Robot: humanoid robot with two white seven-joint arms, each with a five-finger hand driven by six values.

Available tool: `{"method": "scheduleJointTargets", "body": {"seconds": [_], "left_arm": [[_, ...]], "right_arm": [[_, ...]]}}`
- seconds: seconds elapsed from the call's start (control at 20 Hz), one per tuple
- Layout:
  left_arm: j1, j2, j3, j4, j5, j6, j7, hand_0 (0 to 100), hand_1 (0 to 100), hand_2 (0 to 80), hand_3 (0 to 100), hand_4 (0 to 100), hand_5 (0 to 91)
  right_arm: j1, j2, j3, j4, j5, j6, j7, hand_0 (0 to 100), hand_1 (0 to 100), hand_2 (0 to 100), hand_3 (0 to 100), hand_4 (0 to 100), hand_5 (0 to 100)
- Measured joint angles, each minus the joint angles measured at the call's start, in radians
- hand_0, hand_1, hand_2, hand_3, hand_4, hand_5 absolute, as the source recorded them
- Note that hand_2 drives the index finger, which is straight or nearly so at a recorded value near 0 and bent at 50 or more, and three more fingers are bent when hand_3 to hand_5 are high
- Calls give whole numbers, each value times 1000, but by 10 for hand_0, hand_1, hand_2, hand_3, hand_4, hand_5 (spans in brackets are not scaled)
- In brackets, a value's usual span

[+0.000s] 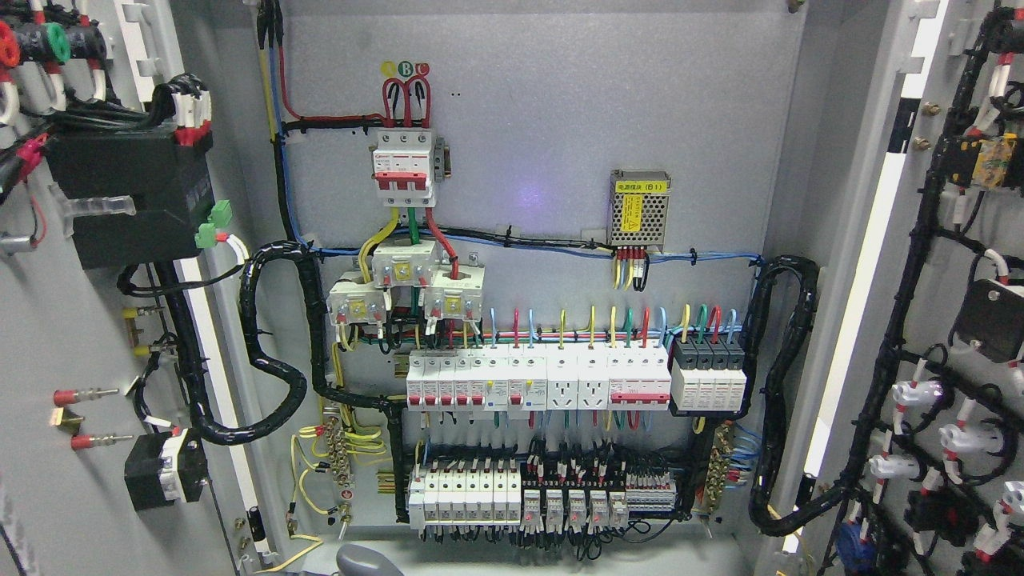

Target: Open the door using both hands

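- Grey and rounded, a small part of the right hand is seen at the bottom edge, left of the middle; its fingers are cut off by the frame, so it cannot be told whether it is spread, curled or holding anything.
- Nothing is touched by that part; it lies just below the cabinet's lower row of white terminals and relays.
- Above that row, a longer row of white breakers and sockets is mounted, with coloured wires rising from it.
- Higher on the grey back panel, a red-and-white main breaker is fixed left of centre, and a perforated metal box with a yellow label to its right.
- A black corrugated cable loom is looped from the panel's left side towards the left door.
- The left door is swung wide open at the picture's left, its inner face turned to the camera, with a black module mounted on it.
- The right door is likewise swung open at the picture's right, its wired inner face shown.
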Motion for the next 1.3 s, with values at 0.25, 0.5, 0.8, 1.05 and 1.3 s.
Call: {"method": "scheduleJointTargets", "body": {"seconds": [0.25,0.5,0.8,1.05,1.3], "left_arm": [[17,15,0,-36,2,6,-2,0,0,0,0,0,0],[112,37,0,-170,8,-89,-3,0,0,0,0,0,0],[253,77,-6,-416,10,-239,-1,0,0,0,0,0,0],[405,147,-25,-726,12,-271,0,0,0,0,0,0,0],[526,234,-38,-1054,18,-340,2,0,0,0,0,0,0]], "right_arm": [[104,-27,-48,-76,0,-53,-126,0,0,0,0,0,0],[204,-55,-93,-158,1,-111,-151,0,0,0,0,0,0],[309,-95,-158,-258,5,-165,-191,0,0,0,0,0,0],[397,-140,-214,-331,33,-237,-198,0,0,0,0,0,0],[478,-192,-261,-389,49,-360,-199,0,0,0,0,0,0]]}}
